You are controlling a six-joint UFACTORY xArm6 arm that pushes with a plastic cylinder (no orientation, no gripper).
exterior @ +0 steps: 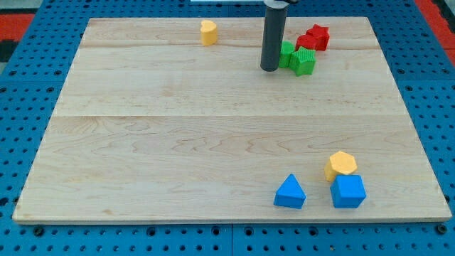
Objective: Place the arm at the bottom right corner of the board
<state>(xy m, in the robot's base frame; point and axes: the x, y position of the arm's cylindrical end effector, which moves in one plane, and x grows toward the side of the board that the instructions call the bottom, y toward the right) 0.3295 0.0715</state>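
My tip (269, 68) is at the lower end of a dark rod near the view's top, right of centre, on the wooden board (178, 142). It stands just left of two green blocks (301, 61), touching or nearly touching the nearer one. Two red blocks (313, 38) sit behind the green ones, toward the view's top right. Near the board's bottom right corner lie a blue triangular block (290, 192), a blue cube (348, 190) and a yellow hexagonal block (341, 164) just above the cube. My tip is far from that corner.
A yellow block (207, 32) stands near the top edge, left of my rod. The board lies on a blue perforated table (28, 85). A red strip shows at the view's top right corner (435, 14).
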